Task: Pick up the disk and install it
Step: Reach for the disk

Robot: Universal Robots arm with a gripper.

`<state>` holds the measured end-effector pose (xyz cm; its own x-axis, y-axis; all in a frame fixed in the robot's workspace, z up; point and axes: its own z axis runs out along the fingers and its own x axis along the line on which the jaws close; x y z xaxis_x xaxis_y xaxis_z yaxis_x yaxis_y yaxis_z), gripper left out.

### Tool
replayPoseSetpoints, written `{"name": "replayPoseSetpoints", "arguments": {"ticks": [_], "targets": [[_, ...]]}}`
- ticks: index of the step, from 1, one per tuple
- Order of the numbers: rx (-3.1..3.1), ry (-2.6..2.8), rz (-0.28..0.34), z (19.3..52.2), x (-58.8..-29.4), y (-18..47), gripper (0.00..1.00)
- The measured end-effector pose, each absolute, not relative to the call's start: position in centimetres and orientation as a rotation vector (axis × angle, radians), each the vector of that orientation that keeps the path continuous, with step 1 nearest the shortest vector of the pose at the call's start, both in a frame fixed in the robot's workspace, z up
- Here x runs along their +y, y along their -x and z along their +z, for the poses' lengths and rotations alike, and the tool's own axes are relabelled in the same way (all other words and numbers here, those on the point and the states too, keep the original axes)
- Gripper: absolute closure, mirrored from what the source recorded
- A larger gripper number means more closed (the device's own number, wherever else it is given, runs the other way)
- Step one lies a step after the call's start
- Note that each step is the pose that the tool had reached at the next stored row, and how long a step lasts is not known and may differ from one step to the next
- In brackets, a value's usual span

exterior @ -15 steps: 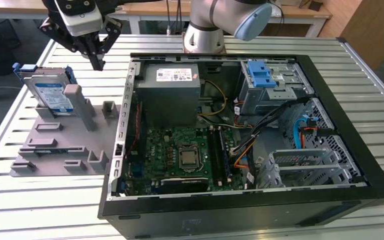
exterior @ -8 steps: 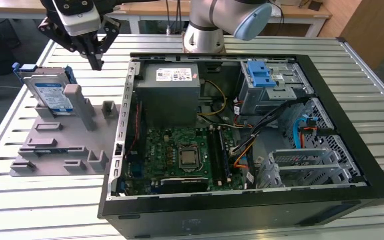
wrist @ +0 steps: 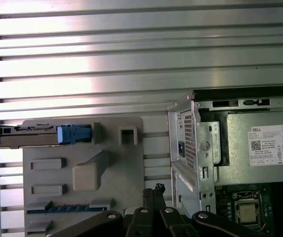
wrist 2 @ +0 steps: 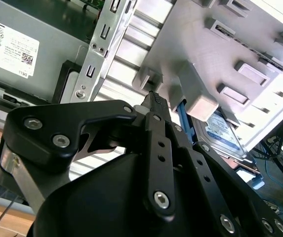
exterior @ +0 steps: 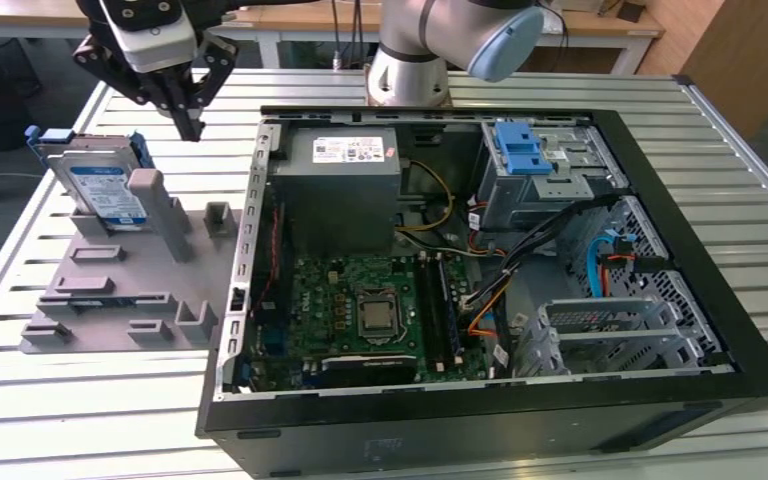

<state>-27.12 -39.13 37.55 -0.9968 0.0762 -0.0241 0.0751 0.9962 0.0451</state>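
Slatted metal table point(exterior: 91, 420), wooden desks point(exterior: 291, 14) behind; claw point(exterior: 192, 128) closed, empty, above grey fixture point(exterior: 117, 300) holding disk point(exterior: 101, 190) on edge.

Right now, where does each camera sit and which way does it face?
Exterior view: off the arm, high up, looking down on the table, the open computer case and the disk standing in the grey fixture; the arm's base and the gripper show.
First wrist view: on the wrist, looking straight down on the disk's edge; the gripper shows.
Second wrist view: on the wrist, looking along the shut gripper toward the fixture.
Shared: all three show disk, fixture and power supply box.
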Motion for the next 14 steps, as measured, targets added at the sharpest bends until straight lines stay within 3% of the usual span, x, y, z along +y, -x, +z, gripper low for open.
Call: {"name": "replayPoseSetpoints", "arguments": {"ticks": [14], "targets": [[3.113,-0.118,0.069,37.54,-39.13,27.54,0.89]]}}
